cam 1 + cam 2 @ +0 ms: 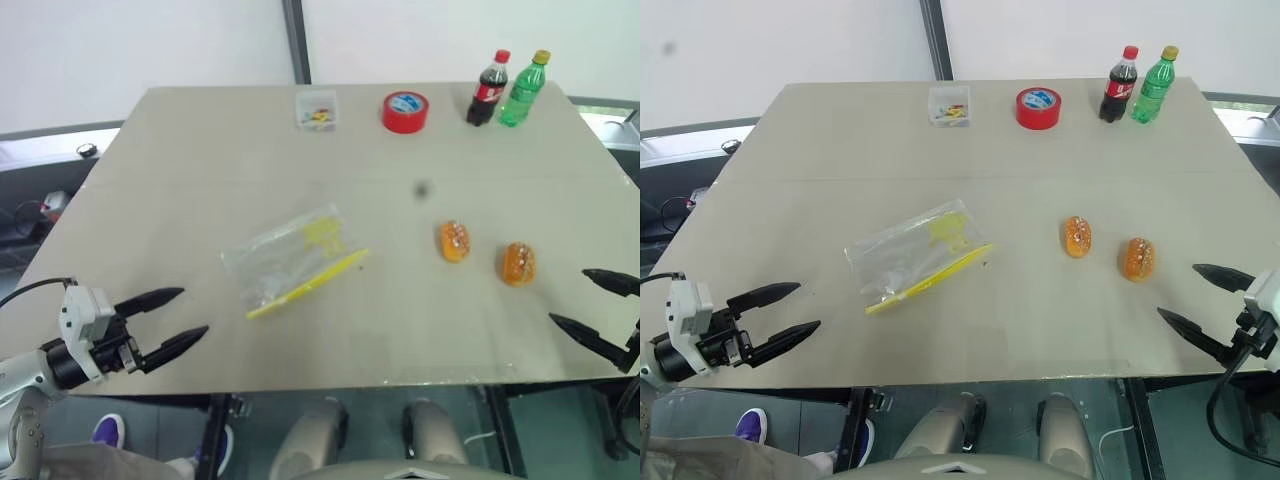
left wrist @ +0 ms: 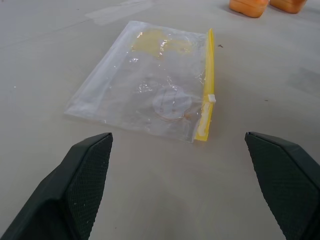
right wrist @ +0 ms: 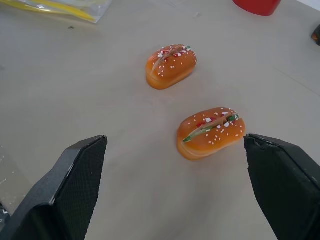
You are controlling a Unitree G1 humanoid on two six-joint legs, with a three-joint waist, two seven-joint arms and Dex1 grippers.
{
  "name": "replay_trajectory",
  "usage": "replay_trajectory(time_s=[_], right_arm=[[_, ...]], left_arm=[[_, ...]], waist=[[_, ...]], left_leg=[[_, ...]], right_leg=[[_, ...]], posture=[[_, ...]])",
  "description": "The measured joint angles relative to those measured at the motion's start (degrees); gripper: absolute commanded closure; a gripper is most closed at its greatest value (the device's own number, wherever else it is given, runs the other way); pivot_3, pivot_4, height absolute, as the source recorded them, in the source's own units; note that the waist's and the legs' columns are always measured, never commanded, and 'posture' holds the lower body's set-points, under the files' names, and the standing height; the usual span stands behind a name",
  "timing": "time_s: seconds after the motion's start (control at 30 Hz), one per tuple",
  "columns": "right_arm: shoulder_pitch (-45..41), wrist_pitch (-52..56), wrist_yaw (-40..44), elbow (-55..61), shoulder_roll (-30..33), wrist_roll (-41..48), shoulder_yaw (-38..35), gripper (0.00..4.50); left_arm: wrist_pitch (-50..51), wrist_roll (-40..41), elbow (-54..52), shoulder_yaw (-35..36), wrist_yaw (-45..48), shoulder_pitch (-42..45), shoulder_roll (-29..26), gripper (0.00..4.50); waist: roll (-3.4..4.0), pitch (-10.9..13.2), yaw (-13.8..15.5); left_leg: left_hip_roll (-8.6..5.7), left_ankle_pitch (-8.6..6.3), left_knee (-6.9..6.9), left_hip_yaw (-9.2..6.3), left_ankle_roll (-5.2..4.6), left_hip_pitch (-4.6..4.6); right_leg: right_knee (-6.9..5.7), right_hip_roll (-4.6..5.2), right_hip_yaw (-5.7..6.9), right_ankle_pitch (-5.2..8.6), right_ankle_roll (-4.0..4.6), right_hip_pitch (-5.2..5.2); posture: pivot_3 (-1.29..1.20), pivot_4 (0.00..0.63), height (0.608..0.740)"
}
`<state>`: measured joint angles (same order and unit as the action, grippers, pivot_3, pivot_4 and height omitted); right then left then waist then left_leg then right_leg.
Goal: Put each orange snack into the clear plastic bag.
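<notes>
Starting position: both two small oval orange speckled snacks (image 1: 454, 242) (image 1: 518, 263) lie right of the flat clear crinkly plastic bag with yellow seal strip (image 1: 292, 260). Left gripper (image 1: 172, 322) and right gripper (image 1: 592, 303) stand spread apart, empty. Next, likely: grasp the snack nearer the right gripper.

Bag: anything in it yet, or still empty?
No snacks inside. The clear bag lies flat on the table; both orange snacks sit on the tabletop apart from it.
</notes>
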<state>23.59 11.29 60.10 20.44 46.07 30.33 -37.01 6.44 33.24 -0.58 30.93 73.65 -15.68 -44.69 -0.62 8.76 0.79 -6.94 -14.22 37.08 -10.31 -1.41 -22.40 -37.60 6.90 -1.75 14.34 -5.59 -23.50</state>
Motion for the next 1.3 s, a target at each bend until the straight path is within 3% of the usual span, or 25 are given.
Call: replay_trajectory(time_s=[0.3,0.5,0.63,0.7,0.93,1.13,1.3], right_arm=[[-5.55,1.72,-1.56,0.10,0.00,0.42,2.82,0.02],[-7.38,2.86,-3.26,2.68,-1.45,0.74,7.29,0.02],[-9.22,3.75,-3.85,4.95,-1.53,1.31,10.51,0.02],[-11.09,4.31,-4.51,6.79,-1.67,1.50,13.13,0.02],[-14.00,6.13,-6.87,10.05,-2.55,1.82,17.01,0.02],[-14.60,7.58,-8.35,12.46,-2.54,1.88,18.76,0.02],[-13.63,8.41,-9.58,14.21,-2.56,1.89,18.61,0.02]], left_arm=[[5.52,0.89,-3.19,-0.05,-7.21,1.40,1.77,0.00],[21.62,6.32,-7.49,0.14,-16.96,0.76,1.39,0.00],[41.45,12.16,-7.45,-0.23,-21.05,0.49,-5.47,0.00],[50.03,14.85,-4.34,-0.94,-21.53,4.14,-7.74,0.00],[65.69,20.57,3.07,-0.61,-28.83,17.32,-3.75,0.00],[70.51,20.70,11.26,-0.70,-35.45,29.37,2.04,0.00],[69.95,18.47,15.53,-2.45,-37.37,34.40,2.32,0.00]], waist=[[0.00,0.02,-0.01],[0.01,0.02,-0.08],[0.01,0.06,-0.14],[0.18,0.15,-0.05],[0.34,0.11,0.23],[0.39,0.06,0.50],[0.49,-0.03,0.05]], left_leg=[[0.02,0.00,0.01,0.02,0.00,0.00],[0.02,-0.01,0.00,0.01,-0.01,0.00],[0.03,-0.01,0.00,-0.02,-0.01,0.03],[0.03,-0.01,0.00,-0.01,-0.01,0.12],[-0.05,-0.01,0.00,-0.02,0.01,0.19],[-0.05,-0.01,0.00,-0.03,0.02,0.38],[-0.05,-0.01,-0.02,0.06,0.02,0.54]], right_leg=[[0.00,-0.01,-0.02,0.00,-0.01,0.00],[-0.02,-0.05,-0.02,-0.01,-0.01,-0.02],[-0.07,-0.14,-0.01,0.00,-0.02,-0.04],[-0.10,-0.14,-0.01,0.01,-0.03,-0.01],[-0.15,-0.02,-0.03,-0.01,-0.02,0.02],[-0.20,-0.05,-0.03,-0.01,-0.03,0.17],[-0.20,-0.05,-0.14,-0.01,-0.03,0.29]], posture=[[0.00,0.150,0.740],[0.00,0.150,0.740],[0.00,0.150,0.740],[0.00,0.150,0.740],[0.00,0.150,0.740],[0.00,0.150,0.740],[0.00,0.150,0.740]])
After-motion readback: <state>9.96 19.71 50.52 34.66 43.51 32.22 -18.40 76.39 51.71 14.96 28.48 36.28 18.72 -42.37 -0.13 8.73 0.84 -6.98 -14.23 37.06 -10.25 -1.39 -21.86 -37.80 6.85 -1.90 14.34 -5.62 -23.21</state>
